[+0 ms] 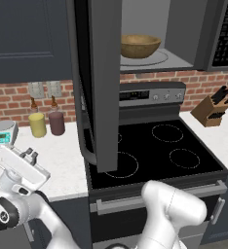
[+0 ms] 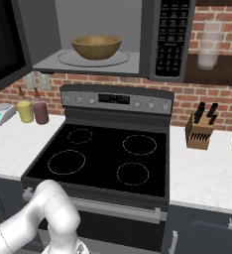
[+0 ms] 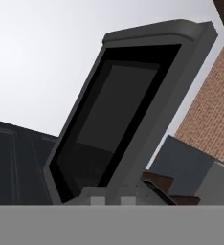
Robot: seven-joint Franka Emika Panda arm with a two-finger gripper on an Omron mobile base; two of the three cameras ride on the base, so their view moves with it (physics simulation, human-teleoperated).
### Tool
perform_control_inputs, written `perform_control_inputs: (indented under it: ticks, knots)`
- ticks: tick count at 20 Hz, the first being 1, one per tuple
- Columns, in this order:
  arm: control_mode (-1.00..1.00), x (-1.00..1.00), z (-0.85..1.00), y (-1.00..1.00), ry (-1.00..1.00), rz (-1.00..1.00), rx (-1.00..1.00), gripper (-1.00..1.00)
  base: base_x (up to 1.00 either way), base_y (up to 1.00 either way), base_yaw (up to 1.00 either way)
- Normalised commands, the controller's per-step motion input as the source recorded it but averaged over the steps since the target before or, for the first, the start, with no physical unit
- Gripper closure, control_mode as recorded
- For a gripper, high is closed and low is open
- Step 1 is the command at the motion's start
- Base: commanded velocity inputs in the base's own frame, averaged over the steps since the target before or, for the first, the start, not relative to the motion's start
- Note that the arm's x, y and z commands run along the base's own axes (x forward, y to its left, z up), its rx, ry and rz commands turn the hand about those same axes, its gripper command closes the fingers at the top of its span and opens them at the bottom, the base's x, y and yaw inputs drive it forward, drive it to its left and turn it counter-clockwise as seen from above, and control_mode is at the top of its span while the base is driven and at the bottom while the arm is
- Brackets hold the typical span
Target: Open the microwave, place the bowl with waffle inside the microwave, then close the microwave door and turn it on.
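The microwave (image 2: 147, 34) hangs over the stove with its interior showing. The brown bowl (image 1: 139, 45) (image 2: 95, 46) sits on the glass turntable inside; the waffle is hidden behind the bowl's wall. The microwave door (image 1: 105, 82) stands swung out toward me, edge-on in the left base view, its curved handle (image 1: 86, 148) low on the left. The hand view looks up at the door's black window (image 3: 114, 119). My gripper (image 1: 29, 155) is low at the left, over the counter's front and left of the door. Its dark tips stand apart, open and empty.
Below the microwave is the black-topped stove (image 1: 155, 151). On the left counter stand a yellow jar (image 1: 37, 124), a maroon jar (image 1: 56, 123) and a small scale (image 1: 3, 133). A knife block (image 1: 213, 109) is on the right counter. The keypad (image 2: 171, 37) runs down the microwave's right side.
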Motion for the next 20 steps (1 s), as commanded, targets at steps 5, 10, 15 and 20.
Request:
perform_control_inputs:
  ticks: [5,10,15,20]
  knots:
    - [-1.0,0.01,0.62,-0.01,0.0,0.0,0.0,1.0,0.0,0.0,0.0]
    - [-1.0,0.0,0.58,-0.33,0.0,0.0,0.04,1.0,0.0,0.0,0.0]
    - [-1.0,0.0,0.51,-0.73,0.0,0.0,0.12,1.0,0.0,0.0,0.0]
    - [-1.0,0.0,0.51,-0.92,0.0,0.0,0.18,1.0,0.0,0.0,0.0]
